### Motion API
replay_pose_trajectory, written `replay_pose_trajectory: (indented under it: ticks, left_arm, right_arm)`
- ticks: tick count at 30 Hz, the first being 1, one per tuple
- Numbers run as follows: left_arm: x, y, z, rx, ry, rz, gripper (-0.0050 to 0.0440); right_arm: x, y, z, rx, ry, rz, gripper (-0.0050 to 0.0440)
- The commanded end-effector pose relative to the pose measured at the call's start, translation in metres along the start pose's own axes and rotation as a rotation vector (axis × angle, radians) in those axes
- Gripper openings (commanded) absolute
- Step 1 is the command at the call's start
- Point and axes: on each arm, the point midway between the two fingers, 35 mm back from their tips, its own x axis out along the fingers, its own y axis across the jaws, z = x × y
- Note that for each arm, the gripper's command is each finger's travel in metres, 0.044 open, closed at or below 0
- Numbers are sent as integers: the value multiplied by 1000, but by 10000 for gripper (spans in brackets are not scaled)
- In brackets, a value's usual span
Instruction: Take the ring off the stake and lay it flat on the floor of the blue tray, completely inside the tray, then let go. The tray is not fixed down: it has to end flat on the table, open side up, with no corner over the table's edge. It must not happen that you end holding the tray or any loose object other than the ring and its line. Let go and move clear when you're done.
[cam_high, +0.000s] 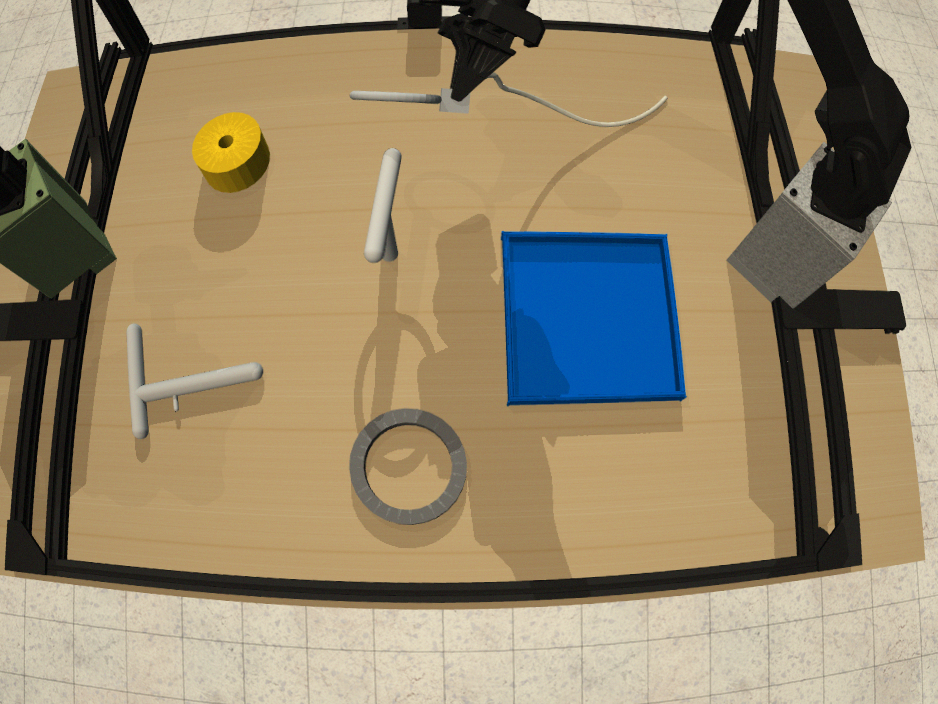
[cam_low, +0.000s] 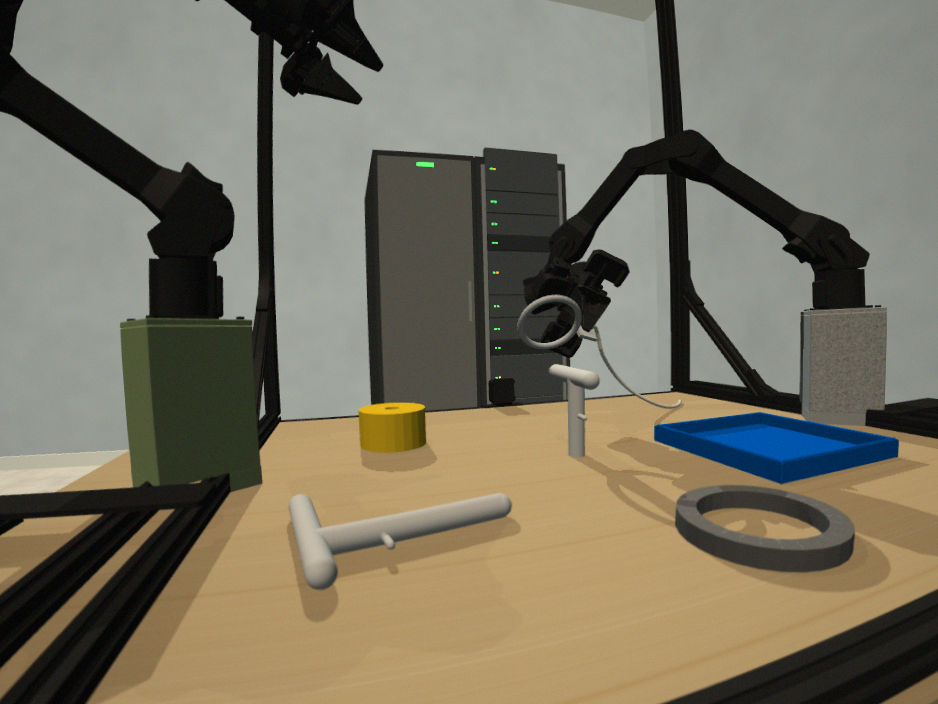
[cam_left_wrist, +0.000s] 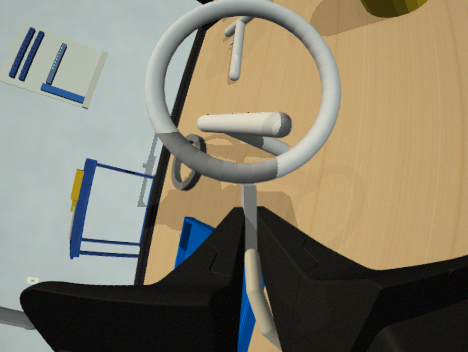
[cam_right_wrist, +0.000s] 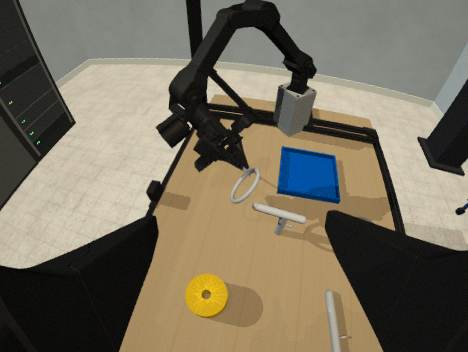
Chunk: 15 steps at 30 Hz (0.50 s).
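The pale ring (cam_high: 386, 96) (cam_low: 549, 345) (cam_left_wrist: 330, 95) (cam_right_wrist: 239, 201) is off the stake, tilted in the air behind and above it. My left gripper (cam_high: 456, 94) (cam_left_wrist: 248, 216) is shut on the flat grey tab at the ring's edge. A pale curved tail (cam_high: 590, 121) (cam_left_wrist: 254, 280) trails from the tab. The T-topped stake (cam_high: 382, 204) (cam_low: 576, 424) (cam_left_wrist: 240, 124) (cam_right_wrist: 280, 212) stands upright. The blue tray (cam_high: 594, 303) (cam_low: 719, 453) (cam_left_wrist: 197, 232) (cam_right_wrist: 310, 175) lies flat, open side up and empty. My right gripper (cam_low: 369, 83) (cam_right_wrist: 243, 223) is open and empty, high up.
A second T-shaped piece (cam_high: 196, 381) (cam_low: 416, 522) lies on its side. A thick dark grey ring (cam_high: 357, 466) (cam_low: 765, 550) lies flat between it and the tray. A yellow cylinder (cam_high: 250, 143) (cam_low: 392, 431) (cam_right_wrist: 220, 295) stands behind. Black rails (cam_high: 424, 591) border the table.
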Motion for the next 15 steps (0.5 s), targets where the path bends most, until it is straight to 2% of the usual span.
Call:
replay_pose_trajectory:
  ticks: [1,15]
  left_arm:
    - [-5,3,-5,-3,-1,-3,0]
    - [-14,6,-23,-2,0,-6,0]
  right_arm:
    - [0,-1,0,2,1,-5,400]
    - [0,-1,0,2,1,-5,400]
